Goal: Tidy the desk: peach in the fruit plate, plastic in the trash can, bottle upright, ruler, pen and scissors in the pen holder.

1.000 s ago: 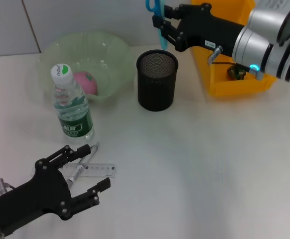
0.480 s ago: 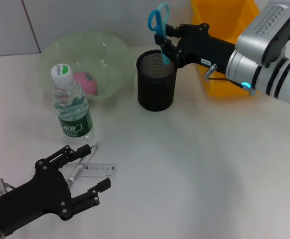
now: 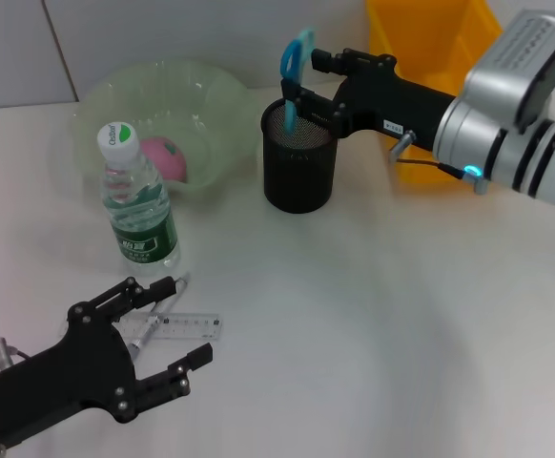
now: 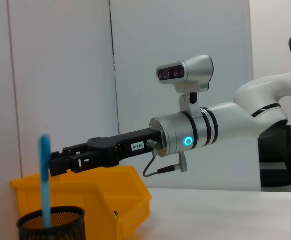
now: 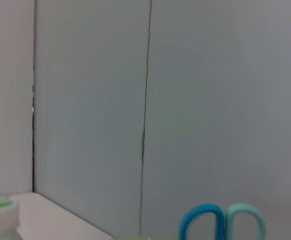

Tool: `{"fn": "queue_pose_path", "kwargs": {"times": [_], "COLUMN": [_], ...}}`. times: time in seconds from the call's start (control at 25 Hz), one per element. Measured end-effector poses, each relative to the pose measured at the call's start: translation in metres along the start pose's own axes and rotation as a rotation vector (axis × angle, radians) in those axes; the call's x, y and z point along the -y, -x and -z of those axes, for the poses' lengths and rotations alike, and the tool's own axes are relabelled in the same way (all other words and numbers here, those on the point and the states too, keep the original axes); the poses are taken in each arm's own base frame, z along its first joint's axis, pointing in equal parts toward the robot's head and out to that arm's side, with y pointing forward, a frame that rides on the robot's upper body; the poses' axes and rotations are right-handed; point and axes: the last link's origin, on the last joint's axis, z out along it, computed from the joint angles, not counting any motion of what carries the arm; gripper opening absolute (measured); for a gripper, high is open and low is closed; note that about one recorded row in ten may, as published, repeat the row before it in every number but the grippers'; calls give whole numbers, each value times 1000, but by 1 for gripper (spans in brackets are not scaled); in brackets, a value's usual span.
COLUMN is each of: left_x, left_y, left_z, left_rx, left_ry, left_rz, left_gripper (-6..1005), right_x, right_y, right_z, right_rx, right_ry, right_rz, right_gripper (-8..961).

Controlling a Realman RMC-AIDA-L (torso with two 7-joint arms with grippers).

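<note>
Scissors (image 3: pixel 294 67) stand in the pen holder (image 3: pixel 299 157) — right wrist view shows only their handles.

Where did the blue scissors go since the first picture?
The right gripper carried the scissors down and they now stand in the black pen holder, handles sticking up. Its jaws look spread now, so it seems to have let go. The left gripper, ruler, bottle and peach stayed put.

table (image 3: pixel 373 315): white | wall (image 4: pixel 60 75): grey panels, behind table
</note>
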Motion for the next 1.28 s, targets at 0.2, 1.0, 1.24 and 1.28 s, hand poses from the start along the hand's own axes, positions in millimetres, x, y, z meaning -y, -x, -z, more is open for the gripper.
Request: {"fn": "queue_pose_path", "kwargs": {"times": [0.2,1.0,1.24,1.28], "left_x": [4,21,49,49], "left_y": [-6,-22,-33,-33], "left_z": [0,15,11,11], "left_rx": [-2,125,207,207], "left_ry": [18,86,103,103], "left_rz": [-28,-88,-109,-109], "left_gripper": [789,789,790,790], "right_x": [-1,10,5,7], "right_y": [6,48,9,3], "right_z": [5,138,173,175], "right_rx": [-40,-287,-252,-240], "right_ry": [49,376,405,384], "right_rz": [-25,9,-87,-122], "right_gripper": [634,699,696,696]}}
